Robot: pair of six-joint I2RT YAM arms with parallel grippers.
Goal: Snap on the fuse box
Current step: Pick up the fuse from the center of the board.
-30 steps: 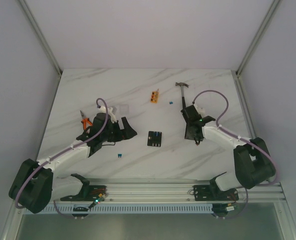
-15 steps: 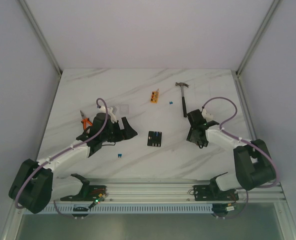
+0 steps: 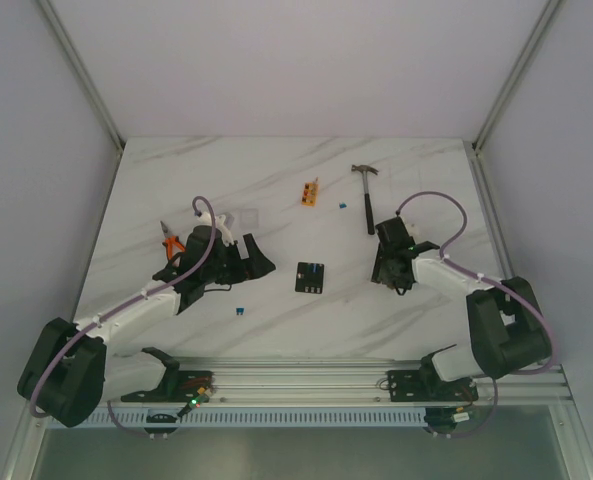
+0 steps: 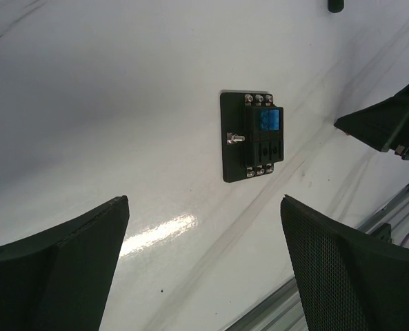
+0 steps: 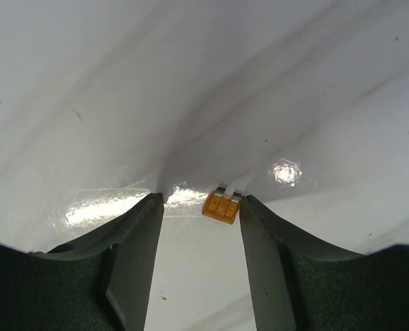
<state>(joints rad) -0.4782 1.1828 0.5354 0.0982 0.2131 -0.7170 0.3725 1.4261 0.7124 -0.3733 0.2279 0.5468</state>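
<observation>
The fuse box [image 3: 310, 276] is a small black square with a blue fuse on top, flat on the table between the arms. It also shows in the left wrist view [image 4: 254, 136], ahead of my left gripper [image 4: 204, 207]. That gripper [image 3: 257, 263] is open and empty, left of the box. My right gripper [image 3: 387, 276] is down at the table, right of the box. In the right wrist view it [image 5: 201, 198] is open around a small orange fuse [image 5: 221, 206] lying on the table against the right finger [image 5: 259, 234].
A hammer [image 3: 366, 196] lies behind the right gripper. An orange block [image 3: 310, 191] sits at the back middle. Orange-handled pliers [image 3: 172, 241] lie by the left arm. A loose blue fuse [image 3: 240, 311] lies near the front rail [image 3: 296, 378].
My right gripper has come down to the table beside the fuse box. The left arm has not moved.
</observation>
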